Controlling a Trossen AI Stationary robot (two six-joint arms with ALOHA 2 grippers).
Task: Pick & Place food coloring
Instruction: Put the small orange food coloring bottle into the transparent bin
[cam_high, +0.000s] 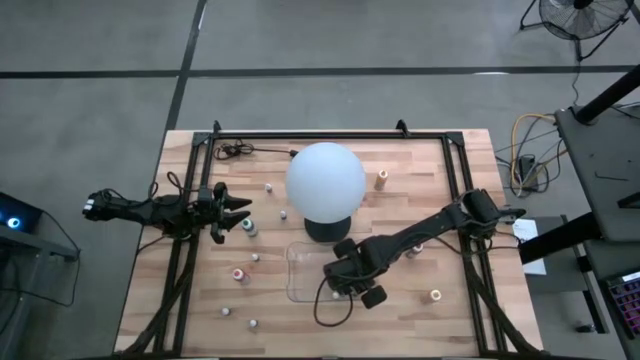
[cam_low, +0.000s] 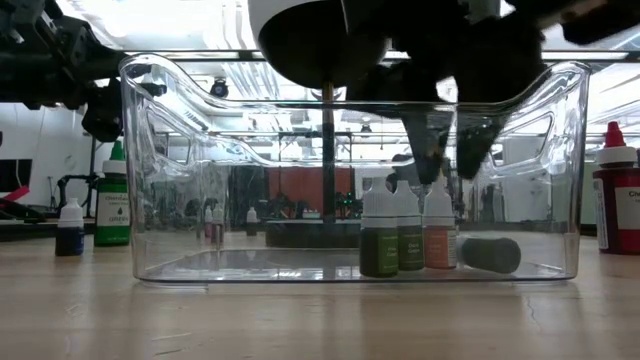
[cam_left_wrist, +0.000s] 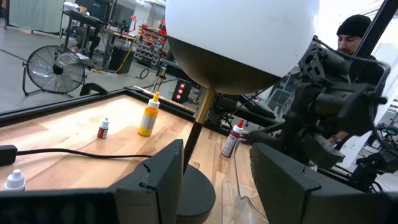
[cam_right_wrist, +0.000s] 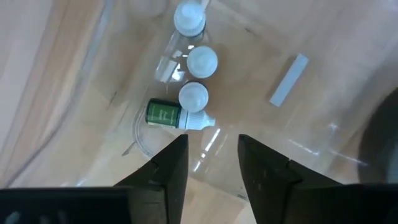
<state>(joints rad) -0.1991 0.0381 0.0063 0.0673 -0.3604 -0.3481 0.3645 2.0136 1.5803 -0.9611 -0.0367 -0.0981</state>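
Four food coloring bottles are in the clear tray (cam_low: 150, 180): three stand upright in a row (cam_low: 405, 235), white caps up (cam_right_wrist: 202, 61). A green-labelled one (cam_right_wrist: 165, 114) lies on its side on the tray floor. My right gripper (cam_low: 450, 168) hangs open and empty just above them, fingers pointing down inside the tray (cam_high: 300, 262). More small bottles stand scattered on the table, such as a teal one (cam_high: 248, 227) and a pink one (cam_high: 238, 273). My left gripper (cam_high: 235, 212) waits open near the table's left edge, beside the teal bottle.
A white globe lamp (cam_high: 325, 178) on a dark base stands just beyond the tray. A cable (cam_high: 250, 151) runs along the far edge. A yellow bottle (cam_left_wrist: 148, 118) and a red one (cam_left_wrist: 231, 140) stand past the lamp. A person (cam_left_wrist: 356, 34) is beyond the table.
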